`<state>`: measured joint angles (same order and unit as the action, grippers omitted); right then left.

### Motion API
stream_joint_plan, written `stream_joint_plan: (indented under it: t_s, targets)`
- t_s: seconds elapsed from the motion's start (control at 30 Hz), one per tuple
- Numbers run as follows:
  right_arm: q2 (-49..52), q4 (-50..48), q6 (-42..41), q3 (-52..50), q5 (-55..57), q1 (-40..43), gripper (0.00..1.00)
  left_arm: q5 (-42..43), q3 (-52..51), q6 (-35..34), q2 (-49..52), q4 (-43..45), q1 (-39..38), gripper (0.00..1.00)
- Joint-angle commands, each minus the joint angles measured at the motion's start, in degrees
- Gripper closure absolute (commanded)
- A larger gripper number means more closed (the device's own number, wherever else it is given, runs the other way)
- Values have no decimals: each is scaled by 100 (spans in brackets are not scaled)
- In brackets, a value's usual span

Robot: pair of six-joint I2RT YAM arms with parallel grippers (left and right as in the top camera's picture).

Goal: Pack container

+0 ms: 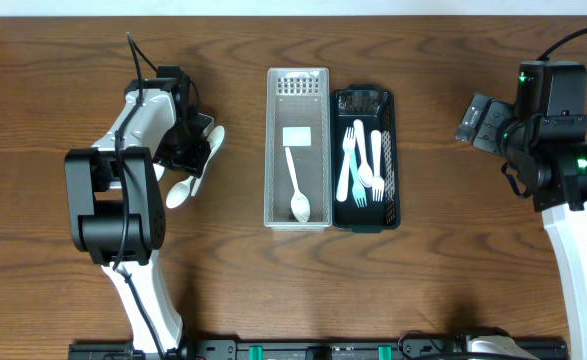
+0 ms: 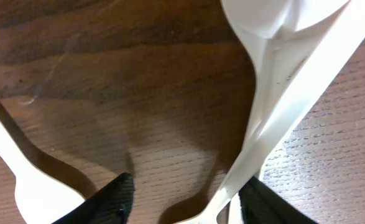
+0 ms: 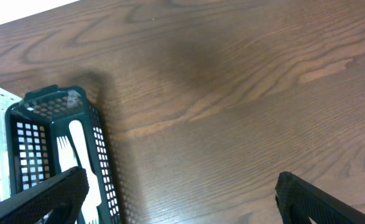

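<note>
Spoons (image 1: 179, 191) lie loose left of the white basket (image 1: 315, 190), so the left gripper (image 2: 185, 199) stoops over them, parted around a handle apparently not yet pinched, while the right gripper (image 3: 182, 198) hangs open and empty, well right of that basket.

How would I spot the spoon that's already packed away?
At the middle of the wooden table two long baskets sit side by side. In the white basket, the one nearer the left arm, lies a single white plastic spoon, its bowl toward the robot. The dark green basket beside it holds several pieces, forks among them.
</note>
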<state>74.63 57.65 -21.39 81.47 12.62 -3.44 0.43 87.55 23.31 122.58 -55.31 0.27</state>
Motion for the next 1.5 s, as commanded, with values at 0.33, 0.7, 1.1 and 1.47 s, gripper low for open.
stream_joint_plan:
  t_s: [0.33, 0.7, 1.1, 1.47]
  targets:
    - [11, 7, 66, 24, 46, 42, 1, -85, -44, 59, 76, -33, 31, 64]
    - [11, 7, 68, 22, 46, 42, 1, 94, -44, 37, 76, -85, 31, 94]
    - [11, 7, 68, 22, 46, 44, 1, 22, 264, -157, -387, -649, -144, 94]
    - [11, 7, 66, 24, 46, 42, 1, 254, 518, -999, -2295, -852, -848, 94]
